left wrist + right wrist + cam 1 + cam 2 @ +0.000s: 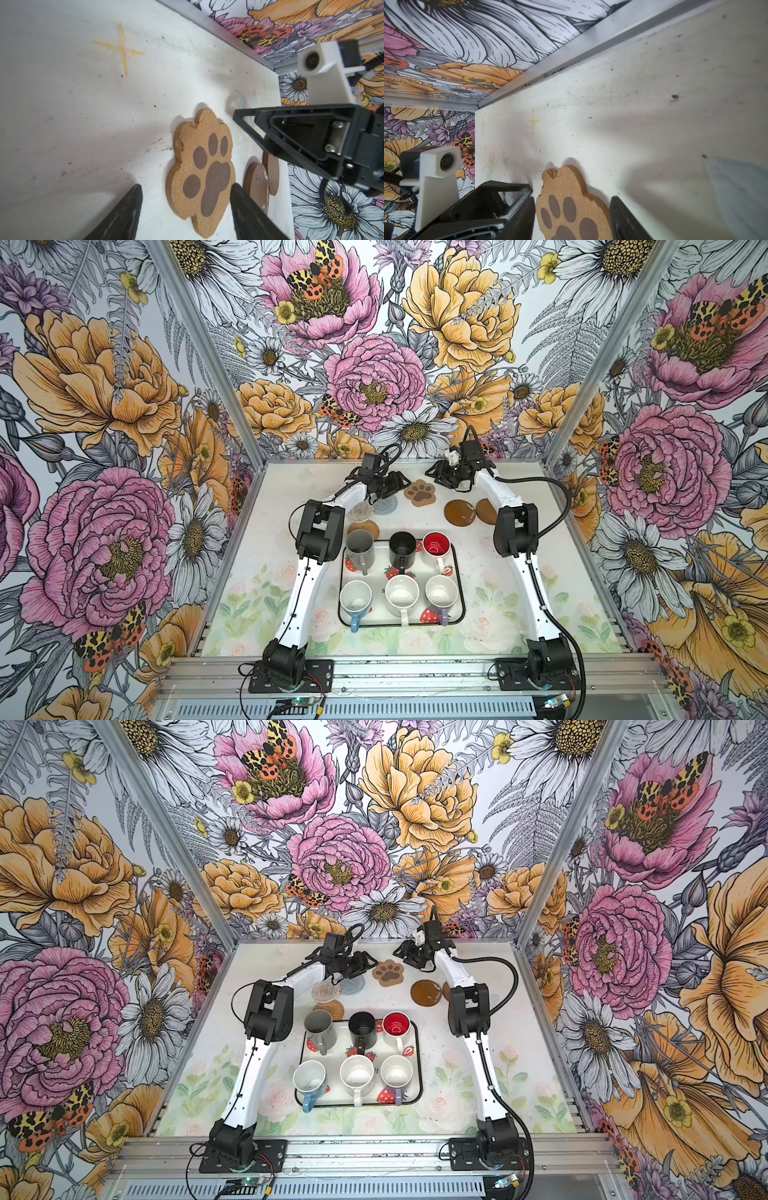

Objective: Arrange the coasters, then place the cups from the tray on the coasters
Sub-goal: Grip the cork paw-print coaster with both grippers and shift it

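Observation:
The brown paw-shaped coaster point(420, 492) point(202, 170) point(571, 205) lies flat at the back of the table. My left gripper point(401, 485) point(186, 185) is open at its left side, and my right gripper point(438, 475) point(573, 198) is open over its right side; each pair of fingers straddles the coaster. Two plain brown discs point(460, 512) point(486, 511) overlap to the right. The clear point(360, 512), grey woven point(385, 504) and rattan point(364, 529) coasters lie to the left. The tray point(460, 572) holds grey point(360, 547), black point(402, 548), red-inside point(436, 545), light blue point(355, 599), white point(402, 595) and lilac point(441, 592) cups.
The back wall's metal rail point(571, 56) runs close behind both grippers. An orange cross mark point(122, 48) is drawn on the table beyond the paw coaster. Both arms' elbows point(320, 531) point(515, 526) stand beside the tray's back corners.

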Available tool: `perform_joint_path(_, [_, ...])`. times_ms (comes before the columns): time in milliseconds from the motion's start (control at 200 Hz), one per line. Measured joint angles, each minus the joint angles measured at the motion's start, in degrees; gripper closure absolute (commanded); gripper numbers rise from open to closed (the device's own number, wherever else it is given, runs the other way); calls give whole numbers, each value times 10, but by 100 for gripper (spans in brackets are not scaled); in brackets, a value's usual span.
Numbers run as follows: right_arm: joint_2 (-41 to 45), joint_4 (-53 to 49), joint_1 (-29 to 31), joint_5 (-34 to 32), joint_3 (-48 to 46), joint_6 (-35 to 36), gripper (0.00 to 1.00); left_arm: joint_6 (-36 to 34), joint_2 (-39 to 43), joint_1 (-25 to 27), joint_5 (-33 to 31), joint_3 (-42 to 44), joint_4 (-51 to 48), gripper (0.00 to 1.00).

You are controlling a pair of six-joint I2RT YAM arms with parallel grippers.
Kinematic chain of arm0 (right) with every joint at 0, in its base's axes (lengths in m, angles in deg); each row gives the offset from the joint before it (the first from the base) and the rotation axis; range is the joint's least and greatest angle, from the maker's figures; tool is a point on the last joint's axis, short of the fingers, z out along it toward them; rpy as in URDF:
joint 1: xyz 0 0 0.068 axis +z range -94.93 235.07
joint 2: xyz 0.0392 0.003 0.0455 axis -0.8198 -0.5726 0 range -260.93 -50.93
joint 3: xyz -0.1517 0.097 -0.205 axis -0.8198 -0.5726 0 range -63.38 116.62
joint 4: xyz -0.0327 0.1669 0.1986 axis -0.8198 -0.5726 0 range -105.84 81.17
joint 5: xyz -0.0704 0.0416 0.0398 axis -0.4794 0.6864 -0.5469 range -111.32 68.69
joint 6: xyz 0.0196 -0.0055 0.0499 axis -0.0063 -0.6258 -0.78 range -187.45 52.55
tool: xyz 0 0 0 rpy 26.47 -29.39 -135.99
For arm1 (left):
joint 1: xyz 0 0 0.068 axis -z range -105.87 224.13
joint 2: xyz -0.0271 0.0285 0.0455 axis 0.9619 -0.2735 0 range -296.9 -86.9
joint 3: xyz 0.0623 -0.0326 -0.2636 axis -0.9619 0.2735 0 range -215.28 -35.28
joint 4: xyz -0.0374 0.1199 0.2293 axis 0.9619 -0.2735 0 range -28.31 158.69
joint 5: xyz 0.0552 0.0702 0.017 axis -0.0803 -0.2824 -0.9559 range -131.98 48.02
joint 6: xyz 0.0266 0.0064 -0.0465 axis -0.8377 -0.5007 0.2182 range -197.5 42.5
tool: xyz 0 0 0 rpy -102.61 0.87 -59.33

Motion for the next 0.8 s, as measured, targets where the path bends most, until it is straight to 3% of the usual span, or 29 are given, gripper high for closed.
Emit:
perform_joint_path(555, [-21,34,2,36,7,-19,41,47,-17,4,11,2,64,36])
perform_joint_path(801, [23,62,6,51,-82,19,41,49,-27,16,11,-11,68,36])
